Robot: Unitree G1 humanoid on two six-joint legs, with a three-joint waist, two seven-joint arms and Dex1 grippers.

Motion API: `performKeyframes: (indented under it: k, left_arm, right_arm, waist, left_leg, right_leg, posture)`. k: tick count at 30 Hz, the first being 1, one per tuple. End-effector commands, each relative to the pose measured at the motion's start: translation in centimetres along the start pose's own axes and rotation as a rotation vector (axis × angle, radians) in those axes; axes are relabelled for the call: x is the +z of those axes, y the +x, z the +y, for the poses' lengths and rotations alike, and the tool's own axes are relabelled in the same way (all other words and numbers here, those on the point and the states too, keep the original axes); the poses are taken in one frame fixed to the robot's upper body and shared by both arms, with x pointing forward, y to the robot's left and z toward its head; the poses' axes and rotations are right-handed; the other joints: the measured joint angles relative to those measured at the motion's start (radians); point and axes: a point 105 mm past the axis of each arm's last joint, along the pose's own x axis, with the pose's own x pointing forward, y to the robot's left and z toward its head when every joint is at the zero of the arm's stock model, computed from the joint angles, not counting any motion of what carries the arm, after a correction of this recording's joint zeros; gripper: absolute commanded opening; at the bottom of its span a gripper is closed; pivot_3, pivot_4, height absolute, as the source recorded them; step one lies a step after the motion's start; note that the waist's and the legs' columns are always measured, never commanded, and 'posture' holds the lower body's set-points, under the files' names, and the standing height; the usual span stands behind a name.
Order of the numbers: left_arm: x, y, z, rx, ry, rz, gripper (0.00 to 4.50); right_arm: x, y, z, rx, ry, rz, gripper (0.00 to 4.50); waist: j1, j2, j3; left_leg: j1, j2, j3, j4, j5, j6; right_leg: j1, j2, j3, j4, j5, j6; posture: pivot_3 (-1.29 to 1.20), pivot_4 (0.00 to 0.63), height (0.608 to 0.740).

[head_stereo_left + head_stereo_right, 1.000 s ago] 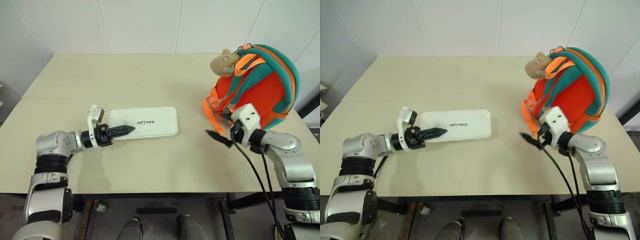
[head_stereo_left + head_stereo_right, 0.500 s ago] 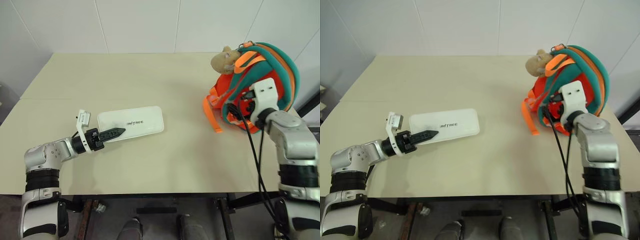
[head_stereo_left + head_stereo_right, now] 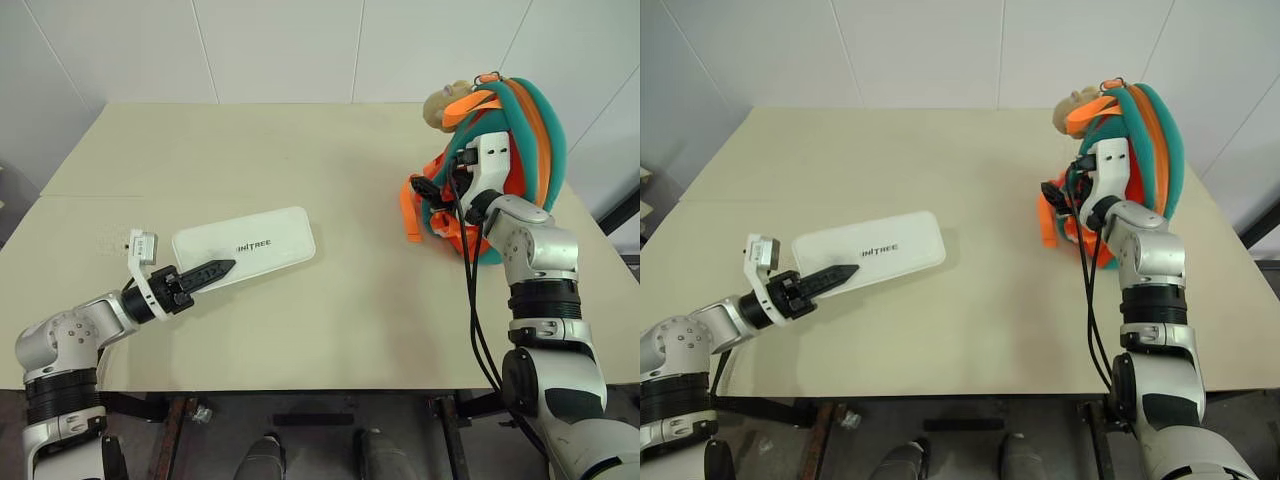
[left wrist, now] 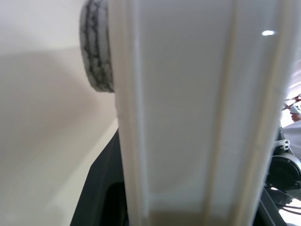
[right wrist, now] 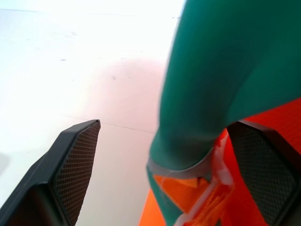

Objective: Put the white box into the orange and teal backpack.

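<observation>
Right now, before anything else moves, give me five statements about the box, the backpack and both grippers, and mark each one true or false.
1. The white box is already inside the orange and teal backpack. False: it is over the table, far from the backpack.
2. The left gripper is shut on the white box's end. True.
3. The right gripper is shut. False: its jaws stand open, a teal part of the backpack between them.
4. A tan plush charm sits at the backpack's top. True.
5. The backpack lies at the table's left side. False: right side.
</observation>
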Motion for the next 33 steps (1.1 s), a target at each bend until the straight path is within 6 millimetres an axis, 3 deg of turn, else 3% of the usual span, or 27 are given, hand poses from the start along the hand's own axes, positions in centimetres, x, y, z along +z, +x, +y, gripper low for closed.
performKeyframes:
  k: [1, 5, 12, 16, 18, 23, 26, 33]
  left_arm:
    - [1.1, -0.5, -1.0, -0.021, 0.050, -0.033, 1.37]
    - [1.0, 0.0, -0.6, -0.008, 0.046, -0.037, 1.37]
    - [1.3, 0.8, -0.6, -0.029, 0.047, -0.040, 1.37]
    - [2.0, 0.9, -0.7, -0.029, 0.077, -0.061, 1.37]
    - [2.5, 0.6, -0.6, -0.017, 0.096, -0.076, 1.37]
    - [3.2, -0.2, -0.2, 0.018, 0.139, -0.112, 1.37]
    - [3.4, -1.2, 0.0, 0.035, 0.148, -0.132, 1.37]
    - [4.1, -2.6, 0.3, 0.077, 0.177, -0.155, 1.37]
  right_arm:
    - [1.7, -0.3, 0.4, -0.001, -0.020, -0.077, 4.50]
    - [2.7, 1.2, 0.6, -0.138, -0.041, -0.195, 4.50]
    - [2.2, 3.5, 2.0, -0.144, -0.022, -0.237, 4.50]
    - [2.7, 4.3, 4.6, -0.011, 0.019, -0.311, 3.62]
    - [3.2, 4.1, 6.6, 0.108, 0.021, -0.352, 2.89]
    - [3.7, 2.6, 9.8, 0.377, 0.067, -0.420, 1.20]
    - [3.8, 0.5, 12.4, 0.607, 0.098, -0.414, 0.13]
    - [3.8, -5.8, 17.1, 1.058, 0.098, -0.240, 0.01]
  waist:
    - [0.000, 0.000, 0.000]
    - [-0.009, 0.000, 0.000]
    - [-0.021, 0.000, 0.000]
    - [-0.024, 0.000, 0.000]
    - [-0.027, 0.000, 0.000]
    - [-0.034, 0.000, 0.000]
    - [-0.038, 0.000, 0.000]
    - [-0.046, 0.000, 0.000]
  left_leg:
    - [0.000, 0.000, 0.000, 0.000, 0.000, 0.000]
    - [0.001, 0.000, 0.000, 0.000, 0.000, -0.001]
    - [0.001, 0.000, 0.000, -0.001, 0.001, -0.001]
    - [0.001, 0.000, 0.000, -0.002, 0.001, -0.001]
    - [0.001, 0.000, 0.000, -0.002, 0.001, -0.001]
    - [0.001, 0.001, 0.000, -0.002, 0.001, -0.001]
    - [0.001, 0.001, 0.000, -0.002, 0.001, -0.001]
    - [0.001, 0.001, 0.000, -0.002, 0.001, -0.001]
  right_leg:
    - [0.000, 0.000, 0.000, 0.000, 0.000, 0.000]
    - [0.000, 0.000, 0.000, 0.001, 0.000, 0.000]
    - [0.000, 0.000, 0.000, 0.001, 0.000, 0.000]
    - [0.000, 0.000, 0.000, 0.000, 0.000, 0.000]
    - [0.000, 0.001, 0.000, 0.001, 0.000, 0.000]
    - [0.000, 0.001, 0.000, 0.001, 0.000, 0.000]
    - [-0.001, 0.001, 0.000, 0.001, 0.000, 0.000]
    - [-0.002, 0.001, 0.000, 0.002, 0.000, 0.000]
  posture:
    - [0.00, 0.150, 0.740]
    - [0.00, 0.150, 0.740]
    - [0.00, 0.150, 0.740]
    - [0.00, 0.150, 0.740]
    - [0.00, 0.150, 0.740]
    - [0.00, 0.150, 0.740]
    - [0.00, 0.150, 0.740]
    - [0.00, 0.150, 0.740]
